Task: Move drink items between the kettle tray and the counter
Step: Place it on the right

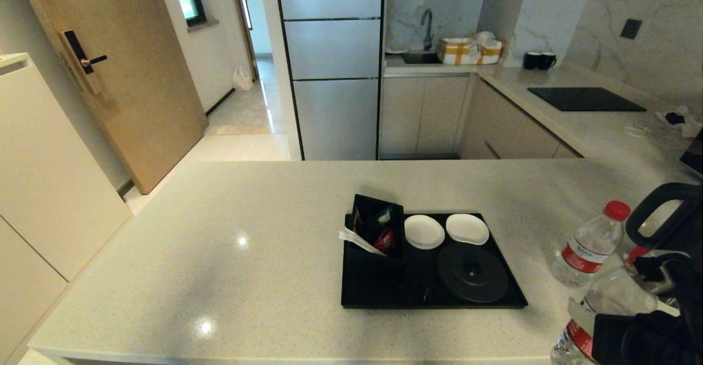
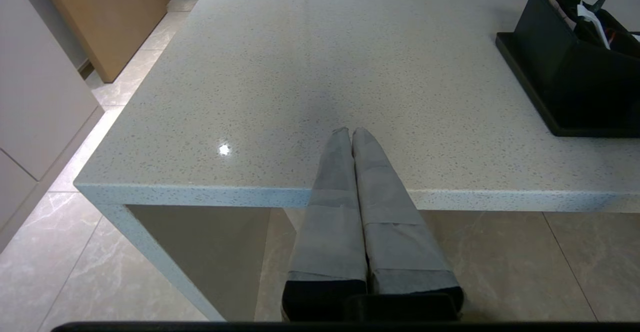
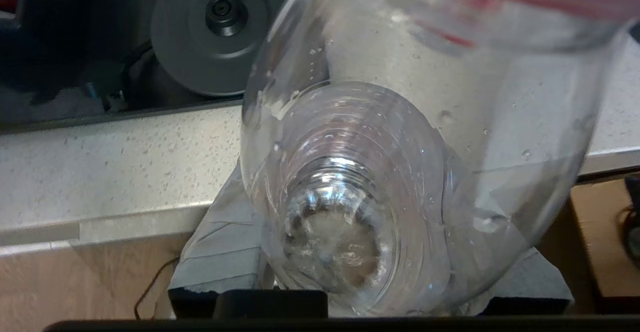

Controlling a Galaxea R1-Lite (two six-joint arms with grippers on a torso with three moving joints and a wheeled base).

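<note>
The black kettle tray (image 1: 384, 296) lies mid-counter with its round kettle base (image 1: 472, 273) and two white coasters (image 1: 424, 231) bare. One red-capped water bottle (image 1: 589, 247) stands upright on the beige counter (image 1: 219, 244) right of the tray. A second water bottle (image 1: 612, 293) (image 3: 400, 137) is tilted at the counter's near right corner, with my right gripper (image 1: 626, 321) (image 3: 370, 222) shut on it. Only the kettle's loop handle (image 1: 662, 206) shows at the right edge. My left gripper (image 2: 350, 135) is shut and empty, over the counter's front edge, left of the tray.
A black box of sachets (image 1: 376, 230) (image 2: 575, 67) stands on the tray's left side. Far behind are a black hob (image 1: 585, 99), two black mugs (image 1: 538, 60) and a sink. The counter's front edge (image 2: 250, 194) drops to tiled floor.
</note>
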